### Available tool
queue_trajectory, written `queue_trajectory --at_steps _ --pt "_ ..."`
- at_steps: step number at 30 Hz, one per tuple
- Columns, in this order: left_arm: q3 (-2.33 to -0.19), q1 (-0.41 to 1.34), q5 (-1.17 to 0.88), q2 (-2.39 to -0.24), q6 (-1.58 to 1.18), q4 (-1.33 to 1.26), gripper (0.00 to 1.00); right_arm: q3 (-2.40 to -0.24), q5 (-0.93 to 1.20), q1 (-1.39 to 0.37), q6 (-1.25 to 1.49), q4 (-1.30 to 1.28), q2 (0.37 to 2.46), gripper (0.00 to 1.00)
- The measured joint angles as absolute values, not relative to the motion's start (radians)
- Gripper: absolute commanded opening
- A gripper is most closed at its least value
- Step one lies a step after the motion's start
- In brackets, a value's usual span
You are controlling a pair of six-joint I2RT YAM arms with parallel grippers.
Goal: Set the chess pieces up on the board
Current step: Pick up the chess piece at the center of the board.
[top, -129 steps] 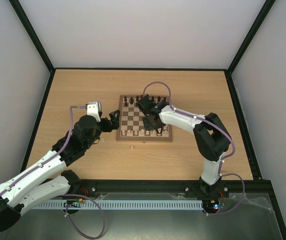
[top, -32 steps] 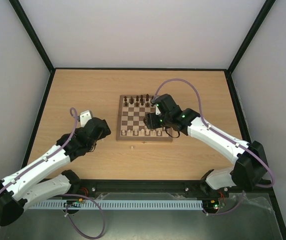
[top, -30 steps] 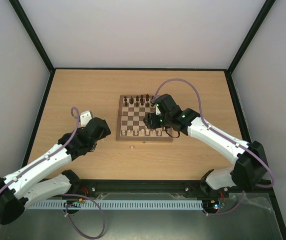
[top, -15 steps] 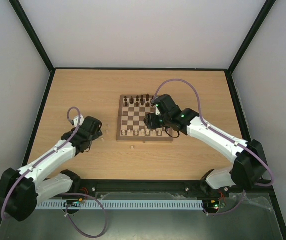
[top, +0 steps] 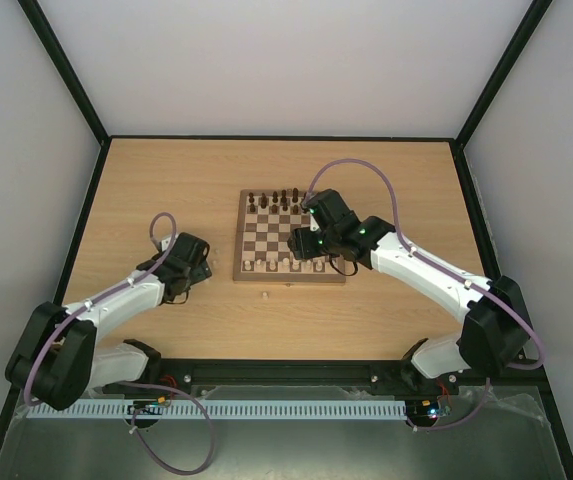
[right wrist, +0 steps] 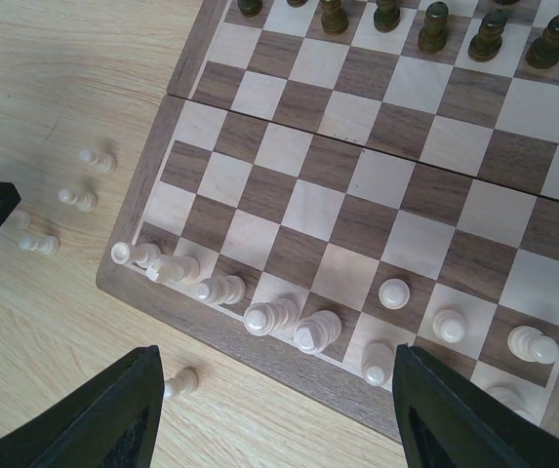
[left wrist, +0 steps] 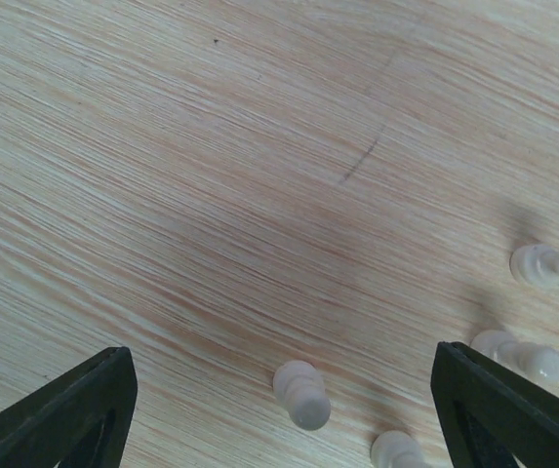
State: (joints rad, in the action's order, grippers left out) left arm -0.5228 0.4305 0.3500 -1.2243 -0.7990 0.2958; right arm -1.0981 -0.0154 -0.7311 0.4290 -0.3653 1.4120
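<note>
Left wrist is showing the left gripper, swung away from the board, narrowing wide empty jaws over loose chess pieces on the counter for pickup; right gripper is hovering part-open, empty.

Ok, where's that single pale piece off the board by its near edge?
Top view: the pale piece sits on the table just in front of the board, at its near edge, toward its left corner.
</note>
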Motion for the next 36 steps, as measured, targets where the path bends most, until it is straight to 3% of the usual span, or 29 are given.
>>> queue_trajectory --at_steps 9,23,36 --pt "-0.518 0.414 0.34 -1.227 -0.795 0.29 0.56 -1.098 -0.016 -0.731 0.429 -0.365 1.416 0.65" --pt "-0.494 0.403 0.29 -1.269 -0.785 0.248 0.49 -1.098 -0.015 -0.731 0.426 -0.366 1.429 0.65" --pt "-0.492 0.403 0.269 -1.298 -0.773 0.221 0.22 -1.098 -0.015 -0.731 0.426 -0.367 1.439 0.65"
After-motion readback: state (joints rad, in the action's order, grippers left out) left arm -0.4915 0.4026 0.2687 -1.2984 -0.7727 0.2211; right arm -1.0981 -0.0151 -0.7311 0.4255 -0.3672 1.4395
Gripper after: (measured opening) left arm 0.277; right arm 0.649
